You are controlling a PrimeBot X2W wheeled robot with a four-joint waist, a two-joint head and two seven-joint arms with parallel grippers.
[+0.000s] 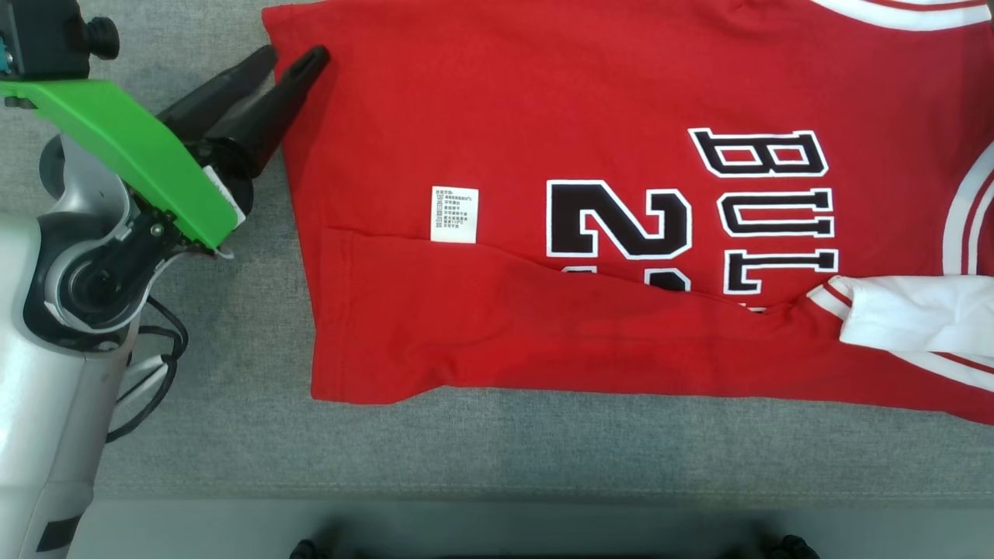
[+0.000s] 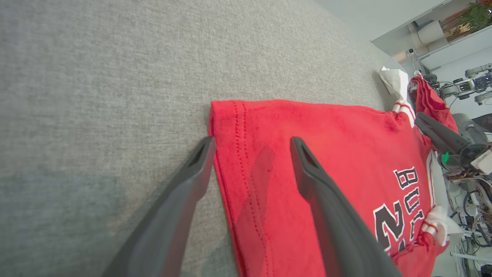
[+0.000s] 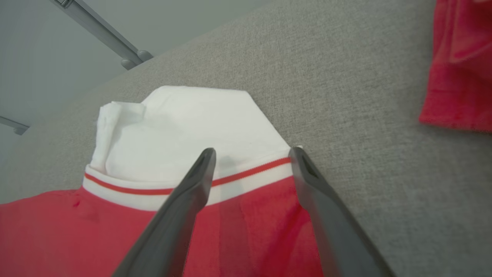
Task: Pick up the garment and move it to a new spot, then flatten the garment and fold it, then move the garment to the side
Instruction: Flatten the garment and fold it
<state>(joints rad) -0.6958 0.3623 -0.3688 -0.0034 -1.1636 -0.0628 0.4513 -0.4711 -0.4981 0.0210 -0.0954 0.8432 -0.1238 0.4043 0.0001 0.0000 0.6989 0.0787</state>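
The garment (image 1: 621,155) is a red jersey with black-and-white lettering and white sleeves, spread on the grey table, its near edge folded over. My left gripper (image 1: 293,59) stands open at the jersey's far left hem corner. In the left wrist view that gripper (image 2: 251,144) straddles the hem of the garment (image 2: 326,154), one finger over the table and one over the cloth. My right gripper (image 3: 251,154) is open above the striped band where a white sleeve (image 3: 184,127) joins the red body, with nothing held. The other arm's gripper (image 2: 438,134) shows at the garment's far end.
A white care label (image 1: 454,214) lies on the red cloth. The grey fabric table (image 1: 233,435) has its front edge near the bottom of the head view. Beyond the table's far end are other machines (image 2: 467,82) and cables.
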